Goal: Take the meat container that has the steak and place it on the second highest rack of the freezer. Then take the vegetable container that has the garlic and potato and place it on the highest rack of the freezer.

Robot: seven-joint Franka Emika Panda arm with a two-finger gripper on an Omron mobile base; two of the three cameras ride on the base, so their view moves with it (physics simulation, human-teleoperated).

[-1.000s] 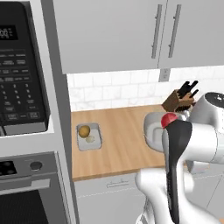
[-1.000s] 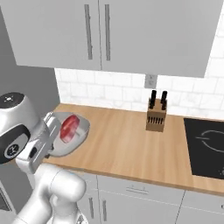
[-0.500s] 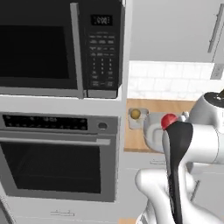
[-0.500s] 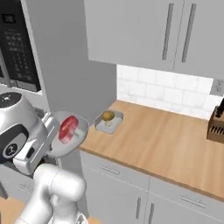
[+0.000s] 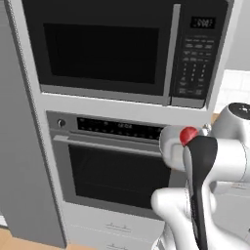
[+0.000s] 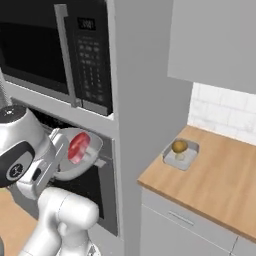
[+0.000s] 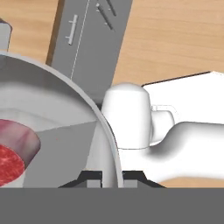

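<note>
I have the gripper [image 7: 111, 175] clenched on the rim of the meat container [image 6: 90, 150], a pale grey dish held up in front of the wall oven [image 5: 114, 171]. The steak [image 6: 77, 148] lies inside it, showing red through the dish in the right base view and as a red patch [image 5: 188, 135] beside the oven's control strip in the left base view. From the hand camera I see the dish wall [image 7: 57, 113] curving past the fingertips [image 7: 92, 177]. To the right of the oven column, on the wooden surface [image 6: 215, 175], sits the vegetable container [image 6: 180, 155] with the potato [image 6: 179, 146] in it. The microwave [image 5: 122, 49] sits above the oven.
</note>
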